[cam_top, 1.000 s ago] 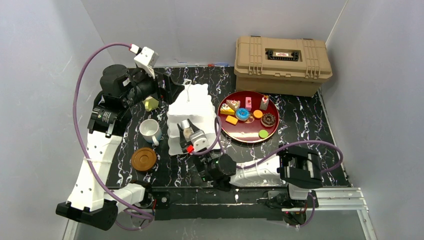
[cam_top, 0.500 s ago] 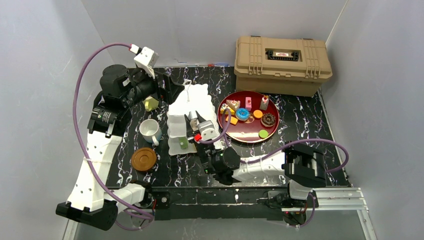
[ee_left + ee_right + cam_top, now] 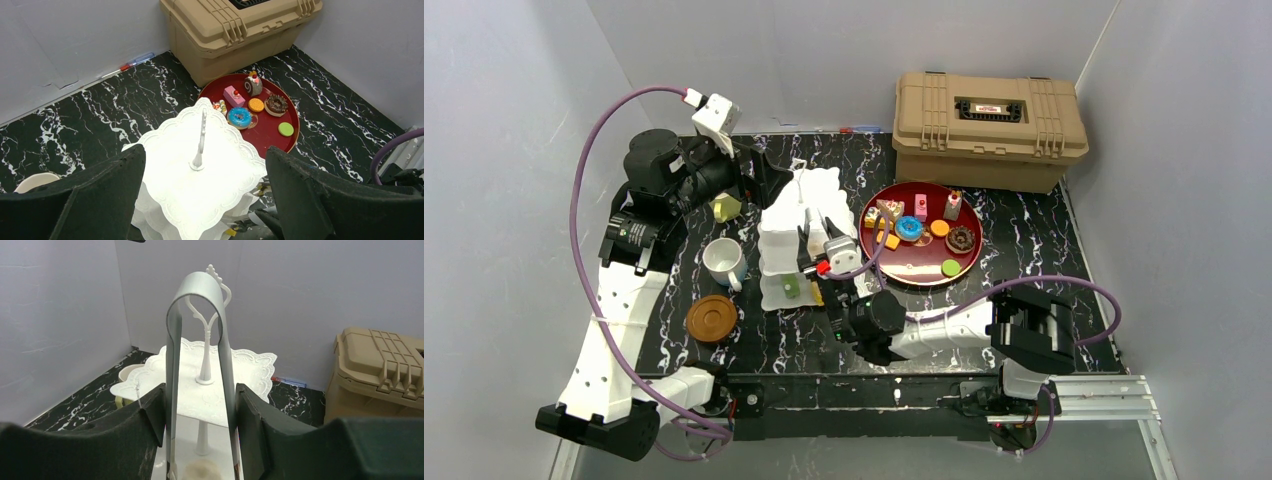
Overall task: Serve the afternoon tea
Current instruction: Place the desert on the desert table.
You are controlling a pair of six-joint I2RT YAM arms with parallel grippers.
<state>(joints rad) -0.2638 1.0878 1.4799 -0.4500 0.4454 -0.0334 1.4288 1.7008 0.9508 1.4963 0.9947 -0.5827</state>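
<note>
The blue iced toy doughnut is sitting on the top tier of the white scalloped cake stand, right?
Not quite. The blue iced toy doughnut is sitting on the round dark red tray, beside the white scalloped three-tier cake stand. The left wrist view shows it there, and the stand's top tier is bare.

White three-tier cake stand mid-table; green pastry on bottom tier; right gripper at stand's right side; red tray of pastries just right.

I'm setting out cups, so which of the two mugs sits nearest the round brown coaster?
The white mug, which stands just behind the round brown coaster. The pale yellow-green mug stands farther back, well away from it.
</note>
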